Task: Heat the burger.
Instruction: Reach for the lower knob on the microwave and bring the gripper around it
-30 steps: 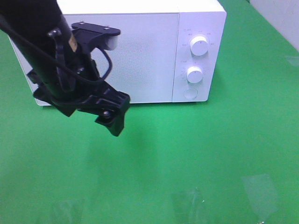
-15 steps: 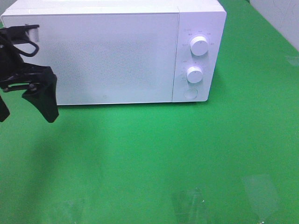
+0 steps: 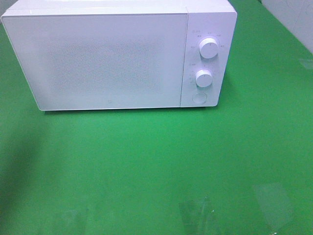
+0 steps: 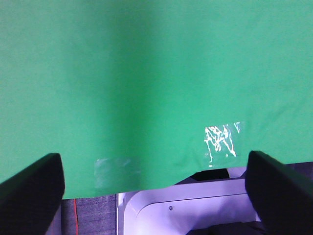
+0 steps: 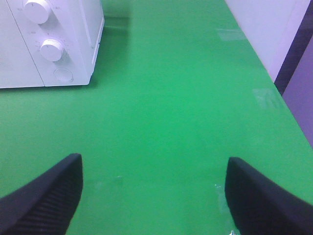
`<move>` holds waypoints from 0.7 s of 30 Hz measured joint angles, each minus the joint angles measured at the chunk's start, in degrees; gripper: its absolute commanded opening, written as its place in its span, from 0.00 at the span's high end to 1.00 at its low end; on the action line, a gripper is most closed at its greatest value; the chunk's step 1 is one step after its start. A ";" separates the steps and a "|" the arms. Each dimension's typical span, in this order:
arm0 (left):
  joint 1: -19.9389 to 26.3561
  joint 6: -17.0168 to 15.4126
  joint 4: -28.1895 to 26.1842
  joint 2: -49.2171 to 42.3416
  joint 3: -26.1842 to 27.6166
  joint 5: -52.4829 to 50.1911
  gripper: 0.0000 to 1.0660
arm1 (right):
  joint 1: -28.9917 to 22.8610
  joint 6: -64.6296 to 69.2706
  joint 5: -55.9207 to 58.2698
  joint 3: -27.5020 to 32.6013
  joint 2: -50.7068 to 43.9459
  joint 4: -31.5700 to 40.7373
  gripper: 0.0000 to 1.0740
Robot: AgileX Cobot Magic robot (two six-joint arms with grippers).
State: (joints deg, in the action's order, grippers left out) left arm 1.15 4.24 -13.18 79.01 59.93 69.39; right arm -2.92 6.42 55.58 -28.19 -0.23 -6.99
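My left gripper (image 4: pixel 152 161) stands wide and holds nothing; under it I see only green cloth (image 4: pixel 146 73), a shiny tape patch (image 4: pixel 220 142) and the table's edge, so this hand seems to face away from the work. In the high view neither of my arms shows. The white microwave (image 3: pixel 107 58) fills the upper left and centre of the frame, its long axis running across the picture. Its door (image 3: pixel 98 63) is closed and takes up the left three quarters of the front. To the right of the door sit the upper knob (image 3: pixel 209 49), the lower knob (image 3: pixel 204 78) and, lowest, the round button (image 3: pixel 199 98). The burger is in no view. The bare cloth in front of the oven carries nothing, and I cannot tell whether the burger lies behind that frosted door. My right gripper (image 5: pixel 154 159) is also spread wide and empty, and the control panel stands in plain sight beyond its fingers. I judge the right arm the better placed for the knobs, and the approach runs straight toward the panel at the microwave's right end.
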 measured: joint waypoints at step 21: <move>1.78 0.34 6.42 -44.40 -22.57 -7.68 0.12 | 0.00 0.00 0.00 0.00 0.00 0.00 0.29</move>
State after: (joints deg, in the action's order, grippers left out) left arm 2.92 4.58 -6.76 34.61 37.36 61.71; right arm -2.92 6.42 55.58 -28.19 -0.23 -6.99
